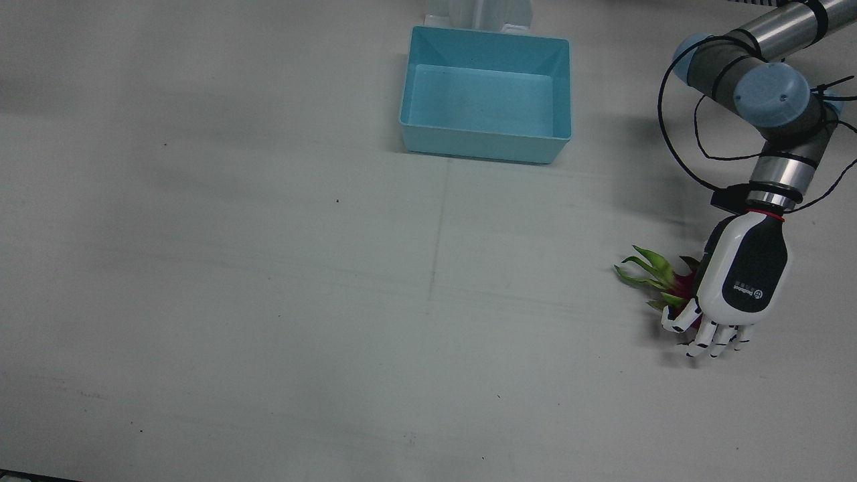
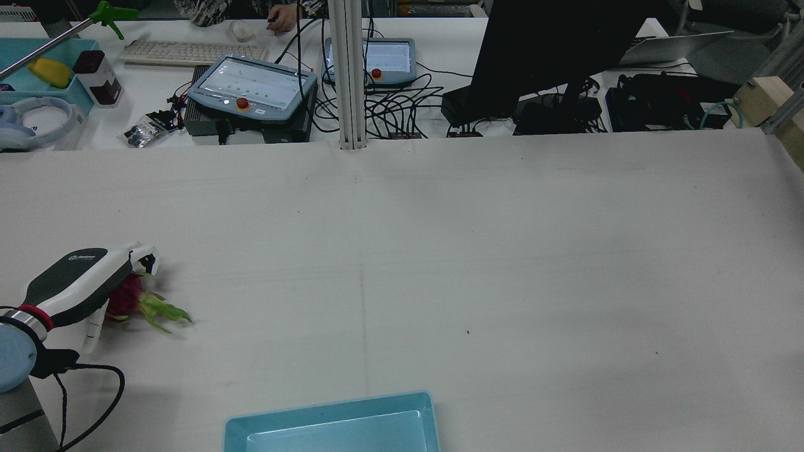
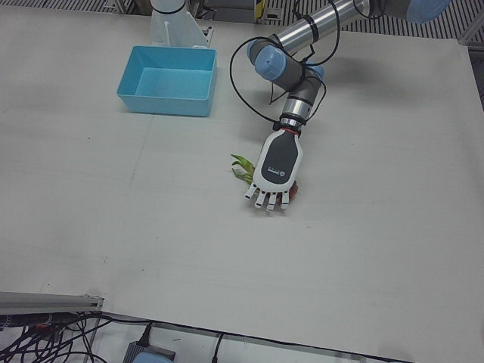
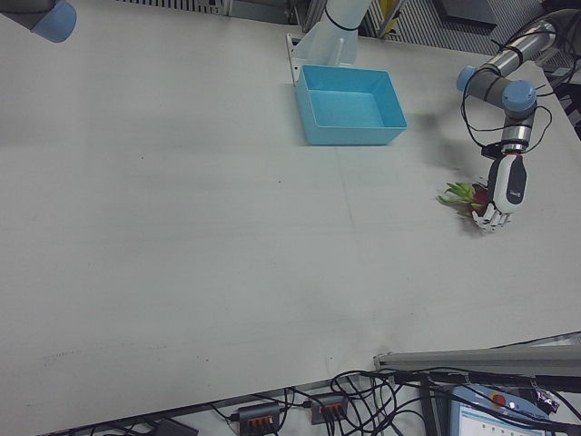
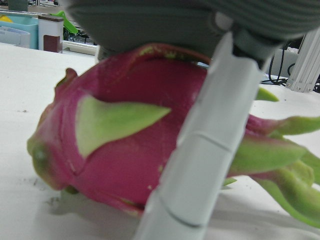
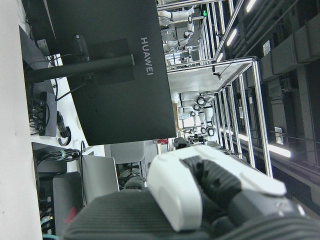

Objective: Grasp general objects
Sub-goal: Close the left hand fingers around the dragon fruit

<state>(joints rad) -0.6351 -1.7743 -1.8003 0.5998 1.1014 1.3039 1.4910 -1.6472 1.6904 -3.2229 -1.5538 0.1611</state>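
A pink dragon fruit with green leaf tips lies on the white table near its left side. My left hand lies palm-down right over it, covering most of the fruit. The fingers reach past the fruit and stay spread, while the thumb hangs down in front of it. In the left hand view the fruit rests on the table under the palm. Only part of my right hand shows, in its own view, raised and facing a monitor.
A light blue bin with nothing in it stands at the table's middle near the robot. Beyond the far edge are control pendants, cables, a black monitor and a keyboard.
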